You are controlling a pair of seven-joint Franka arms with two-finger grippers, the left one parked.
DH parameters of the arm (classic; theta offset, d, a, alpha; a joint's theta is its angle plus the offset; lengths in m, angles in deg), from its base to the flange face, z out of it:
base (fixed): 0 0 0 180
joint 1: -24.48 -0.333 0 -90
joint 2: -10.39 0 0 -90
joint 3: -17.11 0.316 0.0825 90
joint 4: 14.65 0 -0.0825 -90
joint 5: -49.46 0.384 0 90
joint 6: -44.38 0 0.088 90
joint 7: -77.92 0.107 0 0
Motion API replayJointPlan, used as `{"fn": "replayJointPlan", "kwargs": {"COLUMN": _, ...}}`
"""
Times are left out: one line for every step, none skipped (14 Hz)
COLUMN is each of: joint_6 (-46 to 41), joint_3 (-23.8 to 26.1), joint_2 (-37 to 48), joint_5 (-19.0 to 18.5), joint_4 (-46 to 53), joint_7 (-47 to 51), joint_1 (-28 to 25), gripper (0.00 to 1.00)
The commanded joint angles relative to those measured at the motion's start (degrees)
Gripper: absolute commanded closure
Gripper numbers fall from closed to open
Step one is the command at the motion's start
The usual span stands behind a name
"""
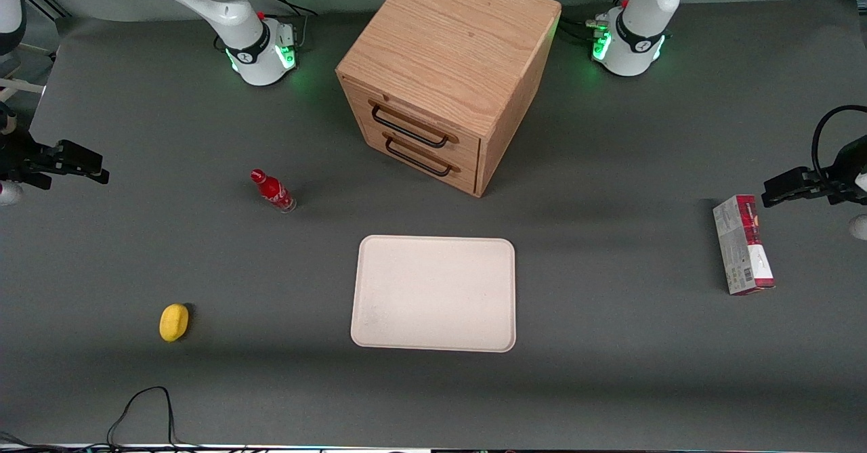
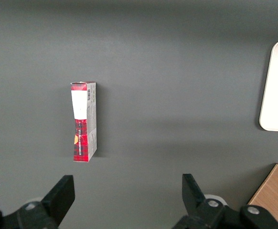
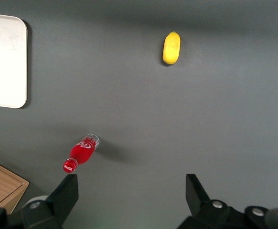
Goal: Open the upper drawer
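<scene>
Upper drawer (image 1: 414, 122) sits shut in the oak cabinet (image 1: 450, 47), its thin black wire handle (image 1: 408, 126) just above the lower drawer (image 1: 421, 156), well apart from the gripper (image 1: 101, 168), which hangs high at the working arm's end of the table with its fingers (image 3: 62, 198) spread wide and holding nothing. That open spread suits a first reach, I judge, since the bar stands proud of the drawer face and leaves room for a finger to slip around it. A red bottle (image 3: 80, 152) stands just below the gripper and toward the cabinet, so the approach probably needs to pass above it, while the yellow lemon (image 3: 172, 47) and the cream tray (image 1: 433, 294) lie nearer the front camera, clear of that line.
</scene>
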Motion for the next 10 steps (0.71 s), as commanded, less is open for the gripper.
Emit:
{"fn": "replayJointPlan", "kwargs": {"joint_6": -0.8, "joint_3": -0.1, "joint_2": 0.2, "joint_5": -0.6, "joint_4": 0.3, "joint_7": 1.3, "joint_1": -0.3, "gripper": 0.0}}
{"fn": "replayJointPlan", "kwargs": {"joint_6": -0.8, "joint_3": -0.1, "joint_2": 0.2, "joint_5": -0.7, "joint_4": 0.4, "joint_7": 1.3, "joint_1": -0.3, "gripper": 0.0}}
{"fn": "replayJointPlan", "kwargs": {"joint_6": -0.8, "joint_3": -0.1, "joint_2": 0.1, "joint_5": -0.7, "joint_4": 0.5, "joint_7": 1.3, "joint_1": -0.4, "gripper": 0.0}}
{"fn": "replayJointPlan", "kwargs": {"joint_6": -0.8, "joint_3": 0.0, "joint_2": 0.1, "joint_5": -0.6, "joint_4": 0.5, "joint_7": 1.3, "joint_1": -0.4, "gripper": 0.0}}
{"fn": "replayJointPlan", "kwargs": {"joint_6": -0.8, "joint_3": 0.1, "joint_2": 0.0, "joint_5": -0.6, "joint_4": 0.6, "joint_7": 1.3, "joint_1": -0.4, "gripper": 0.0}}
{"fn": "replayJointPlan", "kwargs": {"joint_6": -0.8, "joint_3": 0.3, "joint_2": 0.0, "joint_5": -0.5, "joint_4": 0.6, "joint_7": 1.2, "joint_1": -0.4, "gripper": 0.0}}
{"fn": "replayJointPlan", "kwargs": {"joint_6": -0.8, "joint_3": 0.5, "joint_2": 0.0, "joint_5": -0.4, "joint_4": 0.6, "joint_7": 1.2, "joint_1": -0.5, "gripper": 0.0}}
{"fn": "replayJointPlan", "kwargs": {"joint_6": -0.7, "joint_3": 0.7, "joint_2": -0.1, "joint_5": -0.2, "joint_4": 0.7, "joint_7": 1.2, "joint_1": -1.0, "gripper": 0.0}}
{"fn": "replayJointPlan", "kwargs": {"joint_6": -0.7, "joint_3": 0.6, "joint_2": -0.6, "joint_5": 0.9, "joint_4": 1.1, "joint_7": 1.2, "joint_1": -2.9, "gripper": 0.0}}
{"fn": "replayJointPlan", "kwargs": {"joint_6": -0.7, "joint_3": 0.6, "joint_2": -0.8, "joint_5": 1.3, "joint_4": 1.5, "joint_7": 1.3, "joint_1": -4.8, "gripper": 0.0}}
